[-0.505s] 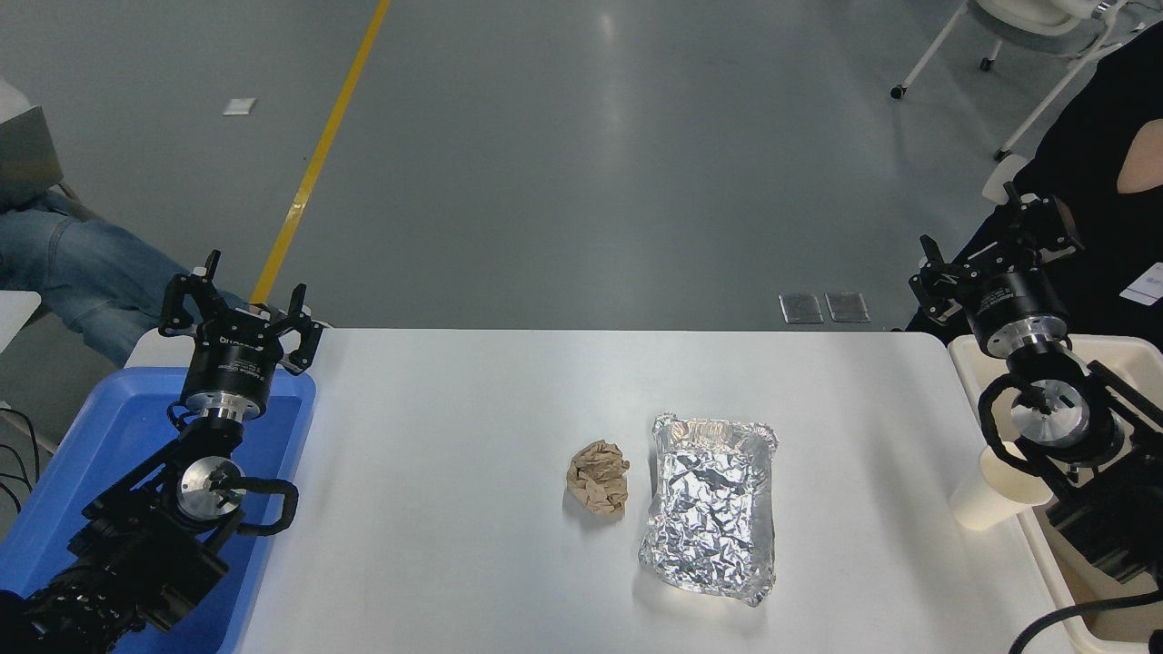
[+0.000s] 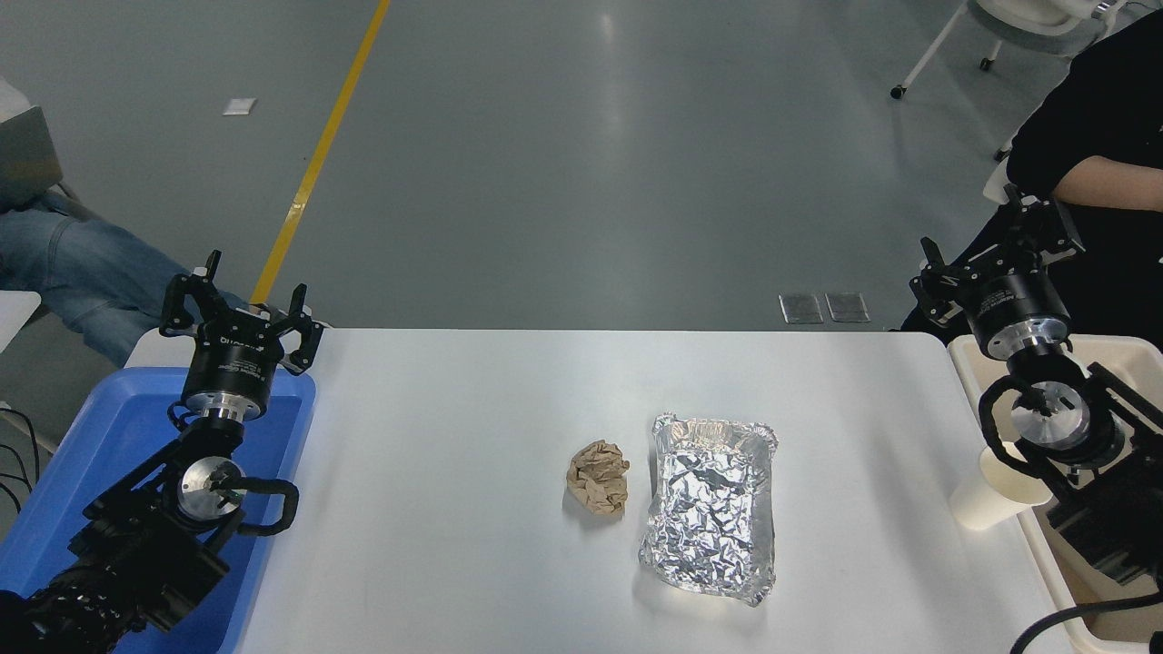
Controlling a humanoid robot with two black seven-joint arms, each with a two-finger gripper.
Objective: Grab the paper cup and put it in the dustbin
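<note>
Paper cup point(image 2: 992, 495) stands upright at the table's right edge, rim up, its upper part partly hidden behind the right arm's wrist joint. It sits just beside the dustbin point(image 2: 970, 356), whose cream rim runs along the right side of the white table point(image 2: 472, 436); whether cup and bin wall touch cannot be told.

Right gripper point(image 2: 995, 245) is well apart from the cup, farther from the camera and higher in the picture, over the bin's far end. Its fingers are spread, nothing between them. The cup lies back along the arm, near the wrist, not between the jaws and not in front of them.

Crumpled brown paper ball point(image 2: 598, 478) rests near table centre. Crinkled silver foil tray point(image 2: 710, 495) lies just to its right, a narrow gap between the two. Both are well apart from the cup, to its left.

Left gripper point(image 2: 241, 304) is parked at lower left above the blue plastic tray point(image 2: 82, 454), fingers spread and empty.

A person in black with a bare forearm point(image 2: 1113, 182) is at the upper right, behind the right gripper. Another person's jeans-clad leg point(image 2: 64, 272) shows at the left edge.
</note>
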